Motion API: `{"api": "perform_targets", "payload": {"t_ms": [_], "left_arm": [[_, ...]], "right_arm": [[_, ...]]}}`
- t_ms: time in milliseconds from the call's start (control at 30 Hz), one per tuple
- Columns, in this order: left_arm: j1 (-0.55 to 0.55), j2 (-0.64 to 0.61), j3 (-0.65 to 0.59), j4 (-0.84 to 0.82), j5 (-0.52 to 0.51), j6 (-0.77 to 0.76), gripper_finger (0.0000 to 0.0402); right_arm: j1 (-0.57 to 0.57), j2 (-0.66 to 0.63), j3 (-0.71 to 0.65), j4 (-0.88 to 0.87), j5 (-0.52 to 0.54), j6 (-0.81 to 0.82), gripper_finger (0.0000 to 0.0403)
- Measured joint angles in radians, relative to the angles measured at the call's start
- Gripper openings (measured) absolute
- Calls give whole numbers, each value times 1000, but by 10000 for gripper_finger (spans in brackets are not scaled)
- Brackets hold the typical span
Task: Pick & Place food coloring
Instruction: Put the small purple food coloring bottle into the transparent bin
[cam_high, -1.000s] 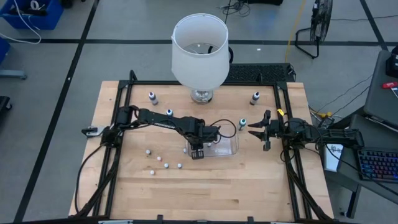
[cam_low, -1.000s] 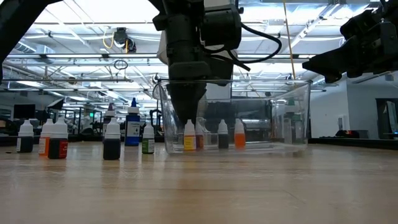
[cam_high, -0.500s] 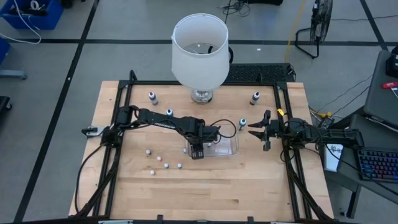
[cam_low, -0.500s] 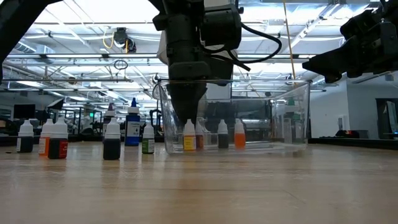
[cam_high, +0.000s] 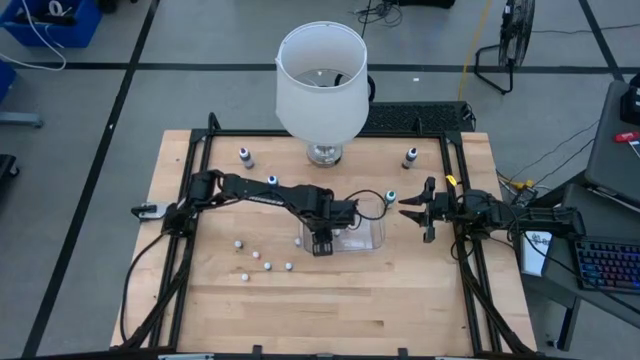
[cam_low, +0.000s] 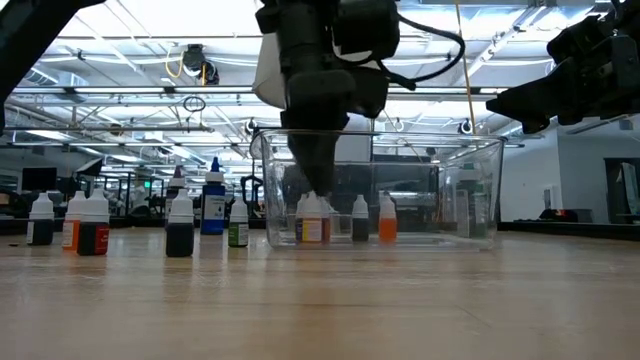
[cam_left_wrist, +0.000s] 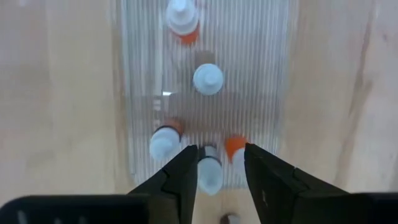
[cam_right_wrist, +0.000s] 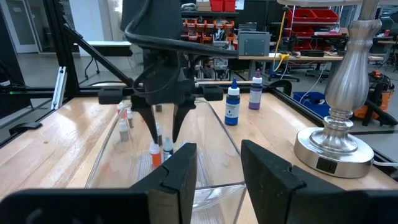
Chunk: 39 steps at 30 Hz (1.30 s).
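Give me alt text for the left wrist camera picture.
The left gripper points down into a clear ribbed tub, fingers open around a white-capped dropper bottle. Four more small bottles stand in the tub, on a wooden table.

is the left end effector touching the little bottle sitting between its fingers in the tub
Cannot tell. The left wrist view shows the left end effector open, its fingers straddling a white-capped bottle in the clear tub, but any gap at the fingertips is too fine to see.

Several food coloring bottles (cam_low: 360, 216) stand in the tub (cam_high: 366, 240), apparently five; others (cam_high: 262, 260) lie left of it.
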Motion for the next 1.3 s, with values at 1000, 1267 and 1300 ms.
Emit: {"api": "perform_targets", "payload": {"t_ms": [1000, 1267, 1300], "left_arm": [[-140, -635, -490, -142, -257, -689, 131], [-223, -781, -787, -133, -210, -1195, 132], [-233, -794, -813, -130, -216, -1237, 132]], "right_arm": [[0, 0, 0, 0, 0, 0, 114], [0, 0, 0, 0, 0, 0, 114], [0, 0, 0, 0, 0, 0, 114]]}}
